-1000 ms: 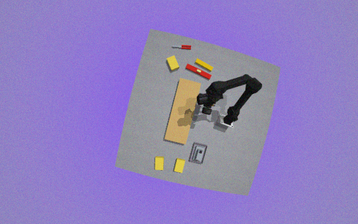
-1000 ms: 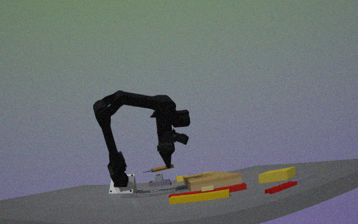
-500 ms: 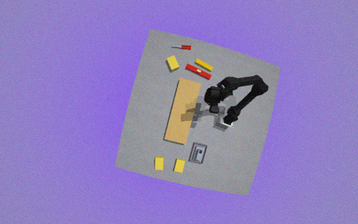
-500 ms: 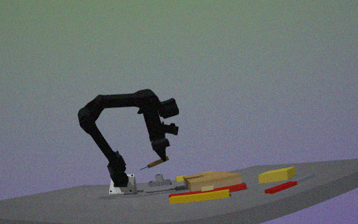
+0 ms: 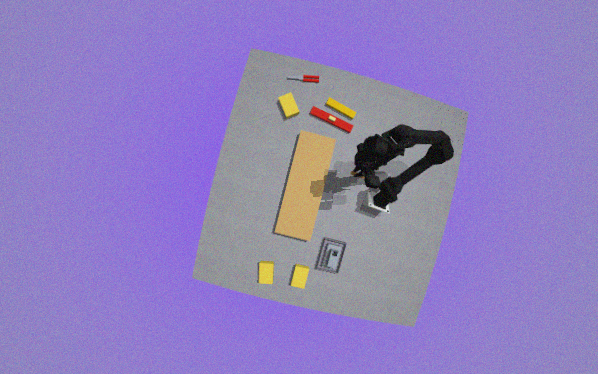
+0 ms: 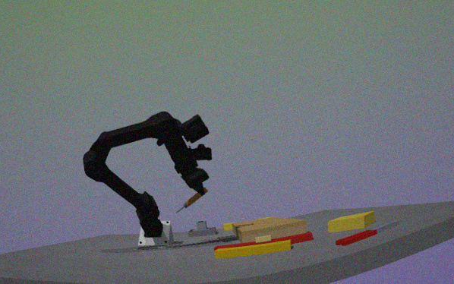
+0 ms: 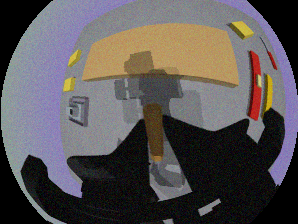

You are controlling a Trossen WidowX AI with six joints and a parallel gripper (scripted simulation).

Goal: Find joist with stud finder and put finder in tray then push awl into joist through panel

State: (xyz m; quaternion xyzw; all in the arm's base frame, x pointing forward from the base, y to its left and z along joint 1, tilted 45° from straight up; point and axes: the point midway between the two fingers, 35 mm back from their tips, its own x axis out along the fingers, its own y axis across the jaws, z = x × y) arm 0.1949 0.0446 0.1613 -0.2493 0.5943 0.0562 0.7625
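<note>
My gripper (image 5: pixel 359 174) (image 6: pixel 203 190) (image 7: pixel 153 120) is shut on the awl's brown handle and holds it in the air, between the arm's base and the panel. The awl (image 6: pixel 194 198) (image 7: pixel 154 132) is tilted, its metal tip pointing down and back toward the base. The tan floor panel (image 5: pixel 294 200) (image 6: pixel 275 228) (image 7: pixel 175 42) lies beyond the gripper, with the arm's shadow over its near edge. The grey stud finder (image 5: pixel 334 251) (image 6: pixel 201 225) (image 7: pixel 74 111) sits in the tray (image 5: pixel 321 256) (image 7: pixel 87 111). No hole is visible on the panel.
A red level (image 5: pixel 319 112) (image 6: pixel 302 238) (image 7: pixel 255 90) and a yellow bar (image 5: pixel 341 108) (image 6: pixel 252 249) lie beside one panel end. A red-handled tool (image 5: pixel 311 80) (image 6: pixel 356 238) and a yellow block (image 5: pixel 288 105) are farther out. Two yellow blocks (image 5: pixel 266 273) (image 5: pixel 299 276) lie past the other end, near the tray.
</note>
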